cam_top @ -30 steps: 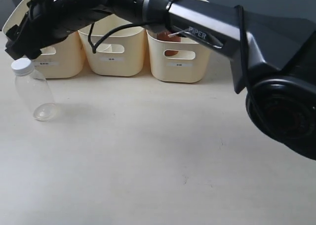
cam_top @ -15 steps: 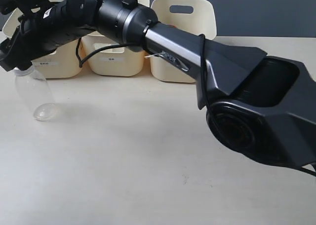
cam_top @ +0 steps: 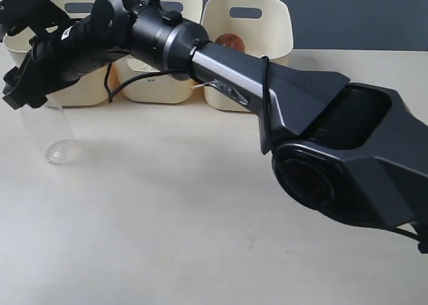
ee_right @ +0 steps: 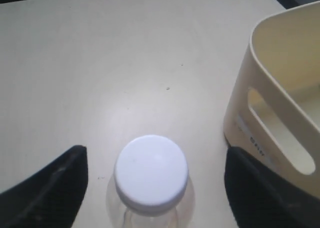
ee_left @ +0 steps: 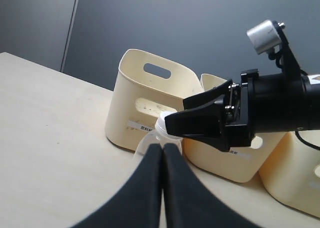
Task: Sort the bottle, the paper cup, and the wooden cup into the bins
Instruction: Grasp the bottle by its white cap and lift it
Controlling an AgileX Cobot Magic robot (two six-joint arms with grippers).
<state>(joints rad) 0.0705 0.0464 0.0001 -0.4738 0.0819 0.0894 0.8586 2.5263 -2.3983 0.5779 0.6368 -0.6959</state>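
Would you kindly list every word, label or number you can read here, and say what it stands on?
Nothing is legible.
White label on the middle bin: too small to read.
Label on the left bin: blurred.
Pale marking on the right arm: unreadable.

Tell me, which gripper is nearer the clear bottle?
Right. The open right gripper straddles the bottle at its cap; the shut left gripper sits back, pointing toward it.
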